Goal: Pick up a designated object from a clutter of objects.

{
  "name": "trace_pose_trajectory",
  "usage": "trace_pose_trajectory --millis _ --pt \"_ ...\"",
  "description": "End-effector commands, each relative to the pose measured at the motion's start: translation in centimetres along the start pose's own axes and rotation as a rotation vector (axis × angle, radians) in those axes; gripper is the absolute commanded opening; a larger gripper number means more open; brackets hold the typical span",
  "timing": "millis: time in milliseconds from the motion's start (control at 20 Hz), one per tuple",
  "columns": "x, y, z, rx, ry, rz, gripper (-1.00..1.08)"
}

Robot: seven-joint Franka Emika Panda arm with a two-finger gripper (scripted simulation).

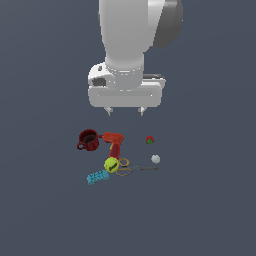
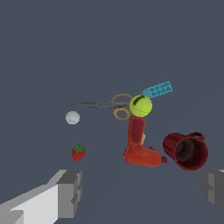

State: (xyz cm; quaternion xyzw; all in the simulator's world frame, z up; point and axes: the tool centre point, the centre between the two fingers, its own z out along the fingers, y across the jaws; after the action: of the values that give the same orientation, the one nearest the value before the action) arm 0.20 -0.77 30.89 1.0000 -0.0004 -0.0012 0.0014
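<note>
1. The arm's upper links run off the top of the exterior view, so only the wrist and the gripper (image 1: 125,111) show. In the wrist view its fingers (image 2: 70,192) are cut by the frame edges.
2. The jaws stand wide apart and hold nothing; the gripper hangs clear above the clutter.
3. The dark red mug (image 1: 88,139) sits at the exterior view's left end of the group, upright, its loop handle turned toward that same left. Its inside is dark, and nothing can be made out in there. In the wrist view the mug (image 2: 186,151) lies just beside the drill's body.
4. The red drill (image 1: 113,141) lies flat beside the mug; whether they touch cannot be told.
5. The tennis ball (image 1: 111,164) hides part of the scissors (image 1: 131,168), whose orange loops peek out next to it.
6. The blue-teal toothed block (image 1: 97,177) is partly overlapped by the ball in the wrist view.
7. The strawberry (image 1: 149,140) and the white ball (image 1: 155,159) stand apart from the rest, too small for detail.
8. No brand, label or writing is legible anywhere.
</note>
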Motion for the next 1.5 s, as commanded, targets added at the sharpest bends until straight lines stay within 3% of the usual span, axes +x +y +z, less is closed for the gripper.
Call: trace_pose_trajectory --millis 0,500,800,1100,1450 --pt "0.0 0.0 0.0 0.000 0.000 0.000 0.28" --pt "0.1 -0.7 0.3 0.008 0.002 0.004 0.28" --pt "0.3 1.2 2.0 0.021 -0.015 0.023 0.28" --pt "0.2 5.8 5.9 0.050 -0.051 0.070 0.28" --pt "-1.7 14.6 13.3 0.100 -0.108 0.164 0.28"
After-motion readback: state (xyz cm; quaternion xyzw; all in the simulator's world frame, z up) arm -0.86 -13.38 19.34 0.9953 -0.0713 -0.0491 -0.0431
